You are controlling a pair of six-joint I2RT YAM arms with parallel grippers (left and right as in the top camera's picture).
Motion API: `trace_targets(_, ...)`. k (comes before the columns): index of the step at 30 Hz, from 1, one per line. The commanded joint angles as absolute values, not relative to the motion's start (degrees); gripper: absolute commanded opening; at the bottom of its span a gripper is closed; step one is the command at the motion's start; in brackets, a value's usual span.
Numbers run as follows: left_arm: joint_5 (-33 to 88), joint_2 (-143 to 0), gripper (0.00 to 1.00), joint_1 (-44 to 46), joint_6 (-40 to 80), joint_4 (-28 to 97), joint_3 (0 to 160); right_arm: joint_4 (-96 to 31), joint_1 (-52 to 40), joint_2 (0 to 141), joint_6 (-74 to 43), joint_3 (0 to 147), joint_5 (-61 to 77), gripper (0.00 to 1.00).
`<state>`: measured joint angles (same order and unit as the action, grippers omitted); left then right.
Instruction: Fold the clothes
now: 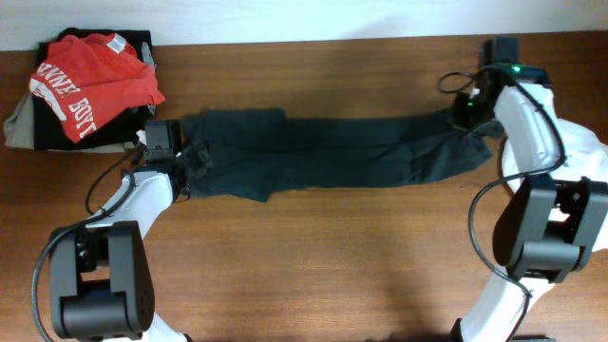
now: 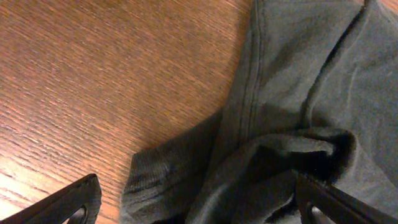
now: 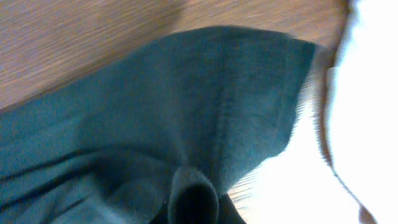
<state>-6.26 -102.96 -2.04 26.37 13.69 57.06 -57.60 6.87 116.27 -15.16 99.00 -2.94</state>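
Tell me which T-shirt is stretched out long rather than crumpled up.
The dark greenish-black T-shirt, pulled out long; the red T-shirt with white lettering lies crumpled in the far corner.

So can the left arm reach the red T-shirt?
Probably yes: the red T-shirt lies uncovered atop the pile, close beside the left gripper, whose jaws are open over the dark T-shirt.

Matt dark cotton T-shirt (image 1: pixel 323 152) lies on grained, slightly glossy wooden table (image 1: pixel 332 256).

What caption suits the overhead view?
Dark T-shirt stretched across the table between left gripper and right gripper; red shirt piled upper left.
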Motion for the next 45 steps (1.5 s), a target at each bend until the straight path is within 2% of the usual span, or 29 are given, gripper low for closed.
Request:
trace_targets(1,-5.4,-101.8,0.99,-2.4,26.0,13.5,57.6,-57.6,-1.1,113.9,-16.0,100.2,4.8,0.04)
trace_targets(3,-5.4,-101.8,0.99,-2.4,26.0,13.3,57.6,-57.5,-8.6,113.9,-18.7,100.2,5.4,0.04)
trace_targets(7,-5.4,-101.8,0.99,-2.4,26.0,13.3,57.6,-53.8,-16.0,114.8,-23.8,99.9,5.4,0.04)
trace_targets(10,-5.4,-101.8,0.99,-2.4,26.0,13.3,57.6,-49.7,-19.3,117.5,-27.6,99.9,5.7,0.13)
trace_targets(12,-5.4,-101.8,0.99,-2.4,26.0,13.3,57.6,-47.9,-20.8,118.8,-27.6,99.8,5.9,0.13)
trace_targets(13,-5.4,-101.8,0.99,-2.4,26.0,13.3,57.6,-47.2,-21.5,119.3,-27.6,99.8,5.9,0.25)
trace_targets(14,-5.4,-101.8,0.99,-2.4,26.0,13.3,57.6,-46.4,-22.5,119.7,-27.6,99.7,5.8,0.43)
trace_targets(18,-5.4,-101.8,0.99,-2.4,26.0,13.3,57.6,-45.2,-23.6,119.6,-27.5,99.8,6.0,0.43)
trace_targets(21,-5.4,-101.8,0.99,-2.4,26.0,13.3,57.6,-49.4,-18.3,119.5,-27.5,102.8,6.0,0.54)
trace_targets(22,-5.4,-101.8,0.99,-2.4,26.0,13.3,57.6,-52.2,-15.0,119.5,-27.2,103.0,7.1,0.50)
trace_targets(23,-5.4,-101.8,0.99,-2.4,26.0,13.2,57.6,-53.8,-13.8,119.5,-26.5,101.9,9.5,0.34)
trace_targets(25,-5.4,-101.8,0.99,-2.4,26.0,13.1,57.6,-53.1,-15.0,120.0,-26.0,98.7,10.6,0.17)
trace_targets(32,-5.4,-101.8,0.99,-2.4,26.0,13.1,57.6,-43.6,-26.8,127.9,-28.2,96.4,16.1,0.17)
trace_targets(33,-5.4,-101.8,0.99,-2.4,26.0,13.1,57.6,-42.7,-27.4,127.8,-28.2,96.4,16.1,0.15)
trace_targets(34,-5.4,-101.8,0.99,-2.4,26.0,13.1,57.6,-42.6,-27.2,127.6,-28.0,97.3,16.0,0.05)
trace_targets(37,-5.4,-101.8,0.99,-2.4,26.0,13.1,57.6,-51.2,-25.0,122.7,-22.9,104.6,14.0,0.04)
trace_targets(38,-5.4,-101.8,0.99,-2.4,26.0,13.1,57.6,-57.8,-22.8,118.5,-22.9,109.7,7.5,0.25)
trace_targets(39,-5.4,-101.8,0.99,-2.4,26.0,13.1,57.6,-63.5,-19.0,115.1,-22.9,114.1,1.8,0.84)
trace_targets(40,-5.4,-101.8,0.99,-2.4,26.0,13.1,57.6,-66.7,-14.6,113.0,-22.9,116.4,-0.8,0.99)
trace_targets(45,-5.1,-101.8,0.99,-2.4,26.0,17.0,57.6,-77.4,8.8,112.4,-22.8,116.4,-0.7,0.99)
